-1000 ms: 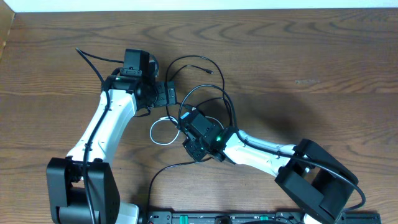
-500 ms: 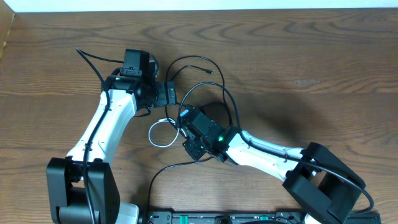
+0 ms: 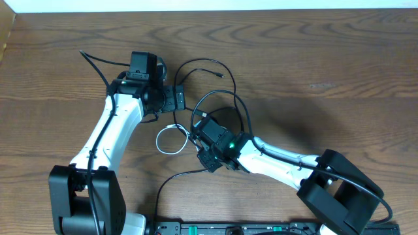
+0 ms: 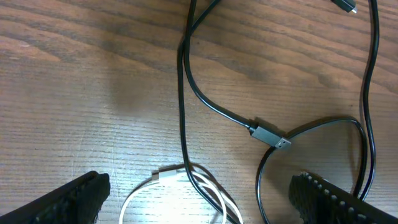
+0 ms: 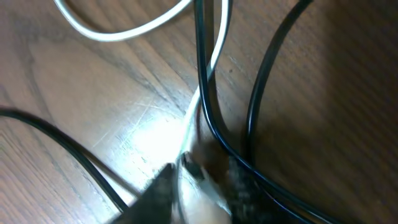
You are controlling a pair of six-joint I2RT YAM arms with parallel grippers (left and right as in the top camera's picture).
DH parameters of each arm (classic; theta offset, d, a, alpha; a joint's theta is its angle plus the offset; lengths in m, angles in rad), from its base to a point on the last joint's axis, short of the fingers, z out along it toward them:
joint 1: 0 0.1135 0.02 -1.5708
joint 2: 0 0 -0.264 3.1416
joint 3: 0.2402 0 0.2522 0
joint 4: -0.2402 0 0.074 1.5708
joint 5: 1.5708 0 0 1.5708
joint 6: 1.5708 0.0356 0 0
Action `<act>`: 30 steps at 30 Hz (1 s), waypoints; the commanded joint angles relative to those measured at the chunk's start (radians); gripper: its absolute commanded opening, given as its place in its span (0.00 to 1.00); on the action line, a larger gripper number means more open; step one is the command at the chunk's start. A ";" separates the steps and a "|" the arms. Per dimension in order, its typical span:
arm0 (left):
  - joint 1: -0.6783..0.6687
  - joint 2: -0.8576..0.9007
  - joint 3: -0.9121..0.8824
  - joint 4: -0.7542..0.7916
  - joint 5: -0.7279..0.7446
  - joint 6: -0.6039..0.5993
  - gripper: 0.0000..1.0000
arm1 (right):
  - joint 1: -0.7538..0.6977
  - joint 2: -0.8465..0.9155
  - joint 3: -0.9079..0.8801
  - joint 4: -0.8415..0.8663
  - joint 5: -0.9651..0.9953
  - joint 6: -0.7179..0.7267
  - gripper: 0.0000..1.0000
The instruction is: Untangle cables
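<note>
The cables lie tangled at the table's middle. A white cable (image 3: 168, 140) forms a small loop and black cables (image 3: 219, 94) arc over and behind it. My left gripper (image 3: 176, 99) hovers open above them. Its wrist view shows the white cable (image 4: 134, 199) and its plug between the fingers, a black cable (image 4: 183, 93) and a metal USB plug (image 4: 270, 135). My right gripper (image 3: 196, 127) is low at the loop's right side. In its blurred wrist view the white cable (image 5: 124, 31) runs down into the narrow gap of the right gripper (image 5: 196, 186), beside black cables (image 5: 202, 74).
A thicker black wire (image 3: 98, 62) trails from the left arm toward the back left. Another black wire (image 3: 171, 177) curves to the black base strip (image 3: 228, 228) at the front edge. A loose black plug end (image 3: 222, 75) lies behind the tangle.
My right gripper has shifted slightly right and toward the front, and its arm has swung a little. The left arm has not moved.
</note>
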 commanded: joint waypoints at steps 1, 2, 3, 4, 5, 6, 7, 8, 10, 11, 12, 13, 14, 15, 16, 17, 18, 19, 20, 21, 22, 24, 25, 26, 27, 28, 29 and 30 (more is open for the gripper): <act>0.003 0.004 0.007 -0.003 0.011 -0.001 0.98 | 0.007 -0.022 0.013 0.022 -0.040 0.055 0.18; 0.003 0.004 0.007 -0.003 0.011 -0.001 0.98 | 0.007 -0.022 0.013 0.031 -0.062 0.055 0.18; 0.003 0.004 0.007 -0.004 0.011 -0.001 0.98 | 0.007 -0.022 0.013 0.041 -0.088 0.055 0.18; 0.003 0.004 0.007 -0.003 0.011 -0.001 0.98 | 0.007 -0.022 0.013 0.050 -0.108 0.055 0.18; 0.003 0.004 0.007 -0.003 0.011 -0.001 0.98 | 0.007 -0.022 0.013 0.058 -0.124 0.055 0.18; 0.003 0.004 0.007 -0.003 0.011 -0.001 0.98 | 0.007 -0.022 0.013 0.067 -0.138 0.055 0.18; 0.003 0.004 0.007 -0.004 0.011 -0.001 0.98 | 0.007 -0.022 0.013 0.077 -0.154 0.055 0.15; 0.003 0.004 0.007 -0.003 0.011 -0.001 0.98 | 0.007 -0.022 0.013 0.087 -0.168 0.055 0.09; 0.003 0.004 0.007 -0.003 0.011 -0.001 0.98 | 0.006 -0.022 0.013 0.101 -0.181 0.055 0.06; 0.003 0.004 0.007 -0.003 0.011 -0.001 0.98 | 0.006 -0.022 0.013 0.102 -0.180 0.055 0.06; 0.003 0.004 0.007 -0.003 0.011 -0.001 0.98 | 0.006 -0.022 0.013 0.102 -0.180 0.054 0.08; 0.003 0.004 0.007 -0.003 0.011 -0.001 0.98 | 0.006 -0.022 0.013 0.101 -0.180 0.054 0.12; 0.003 0.004 0.007 -0.003 0.011 -0.001 0.98 | 0.006 -0.022 0.013 0.098 -0.180 0.054 0.16; 0.003 0.004 0.007 -0.003 0.011 -0.001 0.98 | 0.006 -0.022 0.013 0.094 -0.180 0.054 0.19; 0.003 0.004 0.007 -0.003 0.011 -0.001 0.98 | 0.006 -0.022 0.013 0.088 -0.179 0.053 0.24; 0.003 0.004 0.007 -0.003 0.011 -0.001 0.98 | 0.006 -0.022 0.013 0.079 -0.172 0.049 0.29; 0.003 0.004 0.007 -0.003 0.011 -0.001 0.98 | 0.006 -0.021 0.013 0.064 -0.148 0.042 0.34; 0.003 0.004 0.007 -0.003 0.011 -0.001 0.98 | 0.006 -0.021 0.013 0.048 -0.111 0.042 0.38; 0.003 0.004 0.007 -0.003 0.011 -0.001 0.98 | 0.006 -0.021 0.013 0.033 -0.066 0.042 0.40; 0.003 0.004 0.007 -0.003 0.011 -0.001 0.98 | 0.006 -0.021 0.013 0.021 -0.012 0.042 0.43; 0.003 0.004 0.007 -0.003 0.011 -0.001 0.98 | 0.006 -0.020 0.013 0.006 0.075 0.042 0.47; 0.003 0.004 0.007 -0.003 0.011 -0.001 0.98 | 0.006 -0.018 0.013 0.000 0.112 0.042 0.47; 0.003 0.004 0.007 -0.003 0.011 -0.001 0.98 | 0.005 -0.017 0.012 -0.003 0.111 0.043 0.47; 0.003 0.004 0.007 -0.003 0.011 -0.001 0.98 | 0.005 -0.017 0.012 -0.008 0.099 0.043 0.45; 0.003 0.004 0.007 -0.003 0.011 -0.001 0.98 | 0.006 -0.017 0.012 -0.014 0.084 0.043 0.41; 0.003 0.004 0.007 -0.003 0.011 -0.001 0.98 | 0.008 -0.017 0.012 -0.021 0.060 0.043 0.37; 0.003 0.004 0.007 -0.003 0.011 -0.001 0.98 | 0.008 -0.017 0.012 -0.029 0.028 0.043 0.35; 0.003 0.004 0.007 -0.003 0.011 -0.001 0.98 | 0.009 -0.017 0.012 -0.035 -0.009 0.043 0.32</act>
